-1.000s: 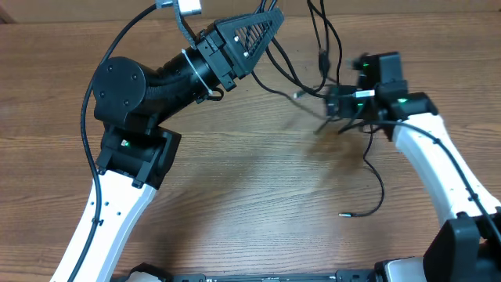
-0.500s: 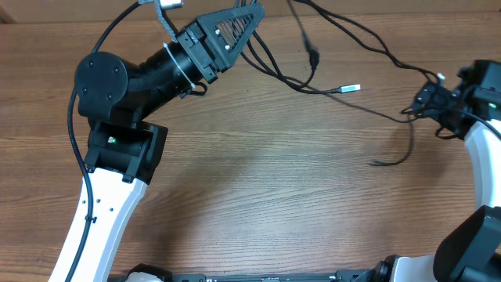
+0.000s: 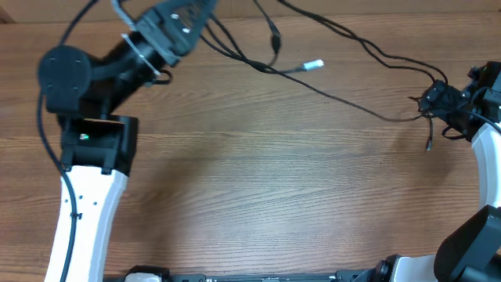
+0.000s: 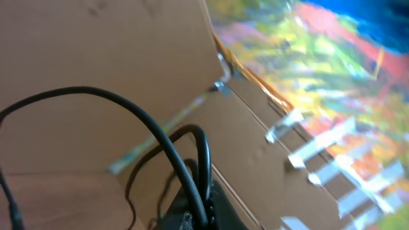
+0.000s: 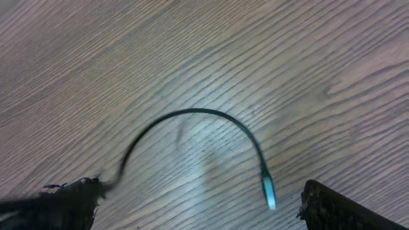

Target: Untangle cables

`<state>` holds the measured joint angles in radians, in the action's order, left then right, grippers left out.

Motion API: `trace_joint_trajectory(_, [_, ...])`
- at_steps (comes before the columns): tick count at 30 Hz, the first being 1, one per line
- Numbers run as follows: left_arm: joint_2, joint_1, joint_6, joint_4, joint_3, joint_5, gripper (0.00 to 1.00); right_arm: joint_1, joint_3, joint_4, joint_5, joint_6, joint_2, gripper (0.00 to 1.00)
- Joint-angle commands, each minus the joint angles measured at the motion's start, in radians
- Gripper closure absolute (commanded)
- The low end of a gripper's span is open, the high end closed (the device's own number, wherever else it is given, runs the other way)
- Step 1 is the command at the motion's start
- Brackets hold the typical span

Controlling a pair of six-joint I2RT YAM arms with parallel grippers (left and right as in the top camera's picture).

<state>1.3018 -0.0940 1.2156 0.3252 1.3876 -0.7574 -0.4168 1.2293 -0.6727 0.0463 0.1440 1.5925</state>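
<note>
Overhead view of a brown wood-grain table [image 3: 250, 196] with two robot arms pulling apart. The thin black cables with small plug ends [image 3: 344, 103] are now hanging stretched above the far part of the table, running from the upper left to the right edge, where a second ago they were bunched in a clump near the top centre. The left end effector [image 3: 192, 12] is sitting at the top left, having swung further left and back; it is clamped shut, and its wrist view shows black cord looping into its closed jaws, so it seems to be gripping the cables. The right end effector [image 3: 442, 100] has been travelling out to the right edge; its jaws are standing wide apart, yet one strand appears to be snagging on a finger [image 5: 70, 198] and trailing from it, its plug tip [image 5: 268, 190] hanging just above the wood. A silver-tipped plug [image 3: 313, 65] is hanging in the air between the arms. The tangle seems to be opening up, though strands are still crossing near the left end effector.
</note>
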Motion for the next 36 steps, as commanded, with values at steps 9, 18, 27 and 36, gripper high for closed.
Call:
trace_joint_trajectory(9, [-0.029, 0.185, 0.068, 0.023, 0.02, 0.027, 0.96, -0.044, -0.013, 0.005, -0.051, 0.013, 0.003, 0.0])
trace_joint_trajectory(18, [-0.028, 0.185, 0.071, -0.026, 0.02, -0.036, 0.96, -0.043, -0.013, 0.005, 0.013, 0.013, 0.003, 0.0])
trace_joint_trajectory(27, [-0.028, 0.185, 0.064, -0.037, 0.02, -0.048, 0.96, -0.043, -0.013, 0.002, 0.033, 0.006, 0.003, 0.0])
trace_joint_trajectory(36, [-0.027, 0.185, 0.034, -0.059, 0.02, 0.001, 0.96, -0.043, -0.013, -0.055, 0.576, -0.387, 0.003, 0.0])
